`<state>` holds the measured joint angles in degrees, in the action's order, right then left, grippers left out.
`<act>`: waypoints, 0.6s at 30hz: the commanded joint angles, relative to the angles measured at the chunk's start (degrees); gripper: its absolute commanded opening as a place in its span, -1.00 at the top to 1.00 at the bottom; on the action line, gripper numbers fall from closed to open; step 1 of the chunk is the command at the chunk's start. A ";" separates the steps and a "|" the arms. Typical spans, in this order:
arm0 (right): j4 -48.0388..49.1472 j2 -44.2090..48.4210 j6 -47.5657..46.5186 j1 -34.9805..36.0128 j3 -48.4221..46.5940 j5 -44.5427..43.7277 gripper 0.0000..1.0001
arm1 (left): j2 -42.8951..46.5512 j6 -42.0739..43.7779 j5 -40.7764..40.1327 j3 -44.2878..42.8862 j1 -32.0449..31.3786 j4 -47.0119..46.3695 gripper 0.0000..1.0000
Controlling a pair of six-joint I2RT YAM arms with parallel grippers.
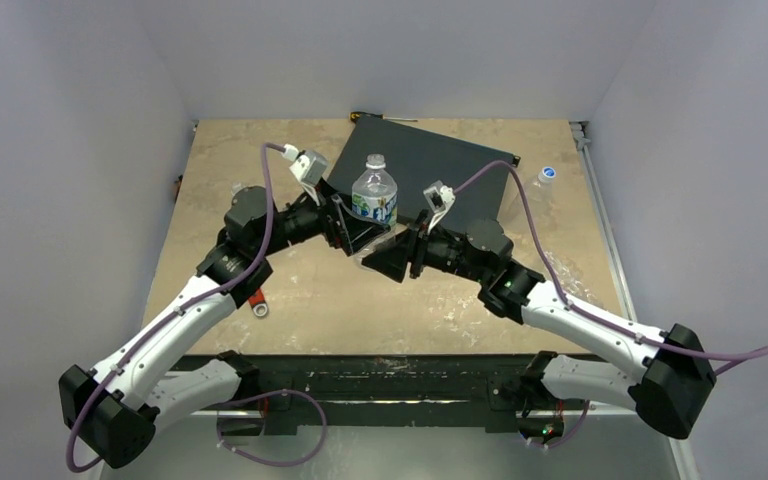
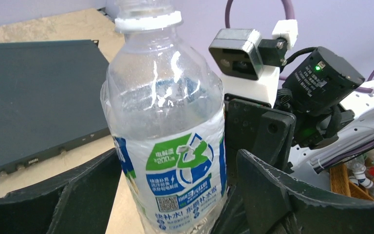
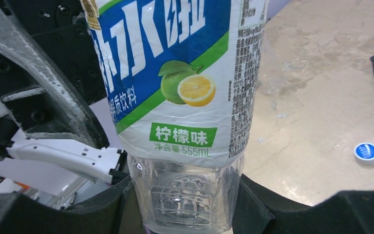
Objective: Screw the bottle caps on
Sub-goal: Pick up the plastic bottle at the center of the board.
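Bottle (image 1: 374, 195) upright, neck looks uncapped. Right gripper (image 3: 184, 195) jaws clamped on its base; left gripper (image 2: 175, 165) jaws apart, flanking it. Blue cap (image 3: 367, 152) loose on table (image 1: 360, 310); capping not yet done.

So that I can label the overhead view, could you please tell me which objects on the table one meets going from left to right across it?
Red-handled wrench → clear bottle → blue-and-white cap. The black box overlaps the bottle, so it is left out.
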<state>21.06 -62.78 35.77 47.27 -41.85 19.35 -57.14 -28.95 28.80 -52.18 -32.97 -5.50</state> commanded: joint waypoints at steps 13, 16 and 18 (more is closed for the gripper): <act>3.00 -1.16 2.05 -0.13 0.20 -0.96 -0.05 | -0.78 -1.16 -0.37 5.30 0.40 -11.91 -0.08; -6.10 0.30 -0.66 -0.11 -2.53 -7.43 -0.72 | -0.54 3.34 -3.19 4.53 0.46 -8.23 0.03; -11.35 1.30 -2.04 -0.08 -4.27 -10.82 -0.96 | -0.47 6.22 -4.98 4.01 0.45 -6.59 0.07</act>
<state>20.03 -63.96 37.04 47.24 -41.58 17.23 -58.13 -29.34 27.94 -46.92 -32.75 -13.19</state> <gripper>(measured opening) 0.886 0.692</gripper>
